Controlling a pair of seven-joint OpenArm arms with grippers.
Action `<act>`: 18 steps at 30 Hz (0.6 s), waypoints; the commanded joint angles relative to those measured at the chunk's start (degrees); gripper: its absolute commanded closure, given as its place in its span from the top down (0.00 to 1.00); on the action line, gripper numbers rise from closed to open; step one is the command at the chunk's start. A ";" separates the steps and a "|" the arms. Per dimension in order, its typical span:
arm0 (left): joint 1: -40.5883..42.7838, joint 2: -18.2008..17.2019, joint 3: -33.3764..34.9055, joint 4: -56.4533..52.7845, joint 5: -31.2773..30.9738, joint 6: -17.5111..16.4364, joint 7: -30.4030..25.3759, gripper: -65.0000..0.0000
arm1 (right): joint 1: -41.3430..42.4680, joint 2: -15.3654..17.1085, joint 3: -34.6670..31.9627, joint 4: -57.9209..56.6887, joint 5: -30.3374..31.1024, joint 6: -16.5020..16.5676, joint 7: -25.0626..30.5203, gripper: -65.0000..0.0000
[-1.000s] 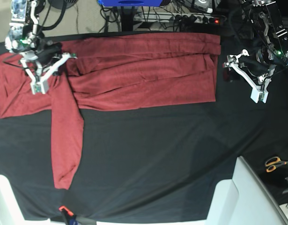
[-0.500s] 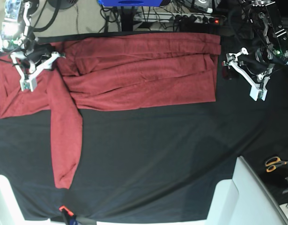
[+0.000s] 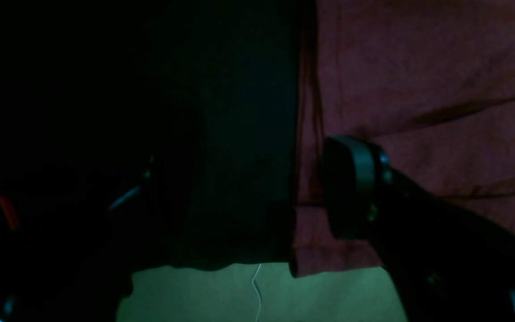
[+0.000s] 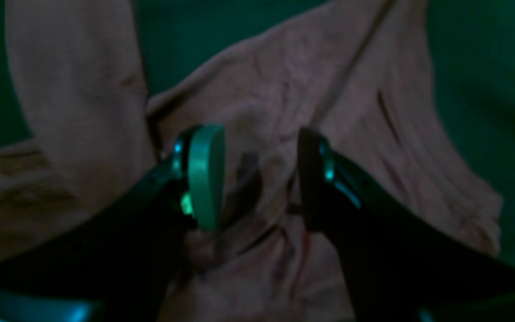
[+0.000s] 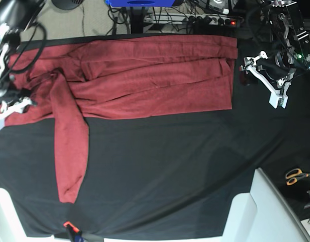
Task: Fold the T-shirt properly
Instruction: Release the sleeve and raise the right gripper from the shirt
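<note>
Base view: the T-shirt [image 5: 144, 75] lies spread on the black-covered table [image 5: 170, 171], one sleeve hanging toward the near edge. Left wrist view: the left pincer [image 3: 248, 188] hovers released beside the hem. Right wrist view: the right pincer [image 4: 257, 179] is parted, empty, above wrinkled cloth.

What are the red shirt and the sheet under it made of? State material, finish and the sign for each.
T-shirt: looks like a thin, soft knit, matte brick red; it lies in limp folds and fine wrinkles, with no shine.
Black sheet: seems a thin woven or synthetic cloth, matte; shallow ripples run across it and it drapes over the table edge. The exact fibre of either cannot be told.
</note>
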 commanded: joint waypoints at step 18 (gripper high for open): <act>-0.12 -1.15 -0.27 0.71 -0.51 0.01 -0.79 0.68 | 6.11 6.73 0.25 -17.07 0.08 -0.64 5.44 0.01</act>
